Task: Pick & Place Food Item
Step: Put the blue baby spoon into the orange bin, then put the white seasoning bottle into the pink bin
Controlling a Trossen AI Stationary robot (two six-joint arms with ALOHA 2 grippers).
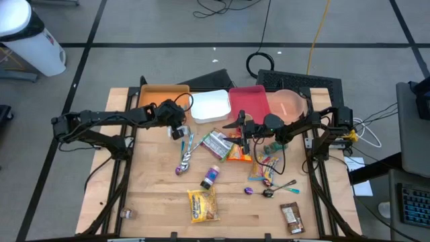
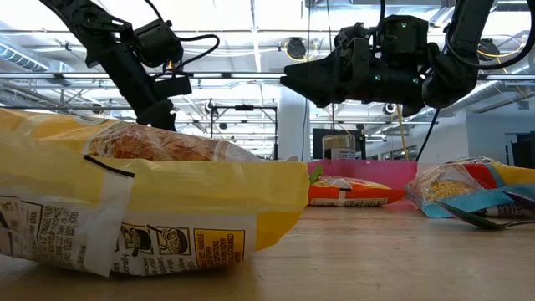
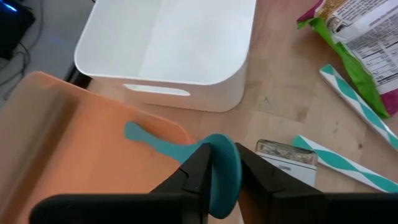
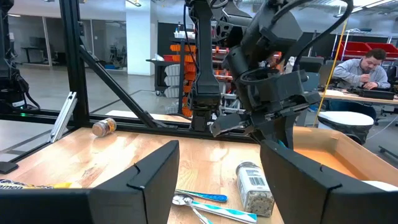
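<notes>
Gripping a teal spoon (image 3: 214,171), the left tool (image 3: 221,177) hangs over the orange tray's (image 3: 74,155) edge.

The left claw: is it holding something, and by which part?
Yes: the left gripper pinches a teal spoon by its bowl end, handle pointing over the orange tray. The right gripper is open, empty.

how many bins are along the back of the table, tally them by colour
orange bin: 1
white bin: 1
red bin: 1
pink bowl-shaped bin: 1
total: 4
</notes>
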